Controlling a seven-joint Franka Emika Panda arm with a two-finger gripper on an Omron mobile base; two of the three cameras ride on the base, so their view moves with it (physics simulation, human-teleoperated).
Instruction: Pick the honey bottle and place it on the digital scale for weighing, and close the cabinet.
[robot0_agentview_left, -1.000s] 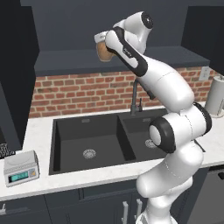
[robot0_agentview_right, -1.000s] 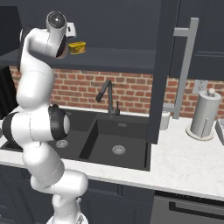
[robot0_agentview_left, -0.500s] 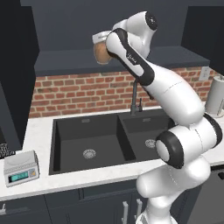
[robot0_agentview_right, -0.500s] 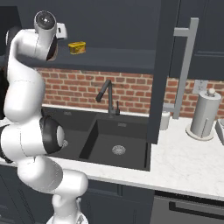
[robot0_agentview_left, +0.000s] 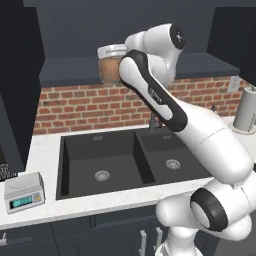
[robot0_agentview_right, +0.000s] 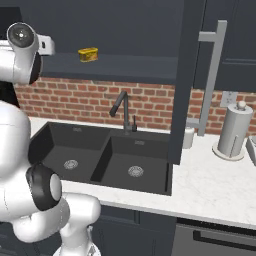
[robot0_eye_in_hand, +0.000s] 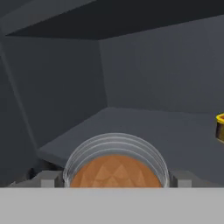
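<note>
We see the pincer (robot0_eye_in_hand: 115, 183) gripping the honey bottle (robot0_agentview_left: 111, 64) — amber inside. A yellow container (robot0_agentview_right: 88, 54) sits on the cabinet (robot0_agentview_right: 200, 45) shelf — the scale (robot0_agentview_left: 23, 191) rests on the bench (robot0_agentview_left: 45, 150).

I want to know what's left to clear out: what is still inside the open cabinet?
On the cabinet shelf sits a small yellow container, to the right of the honey bottle, which the gripper holds. The shelf's far left is hidden behind the arm.
</note>
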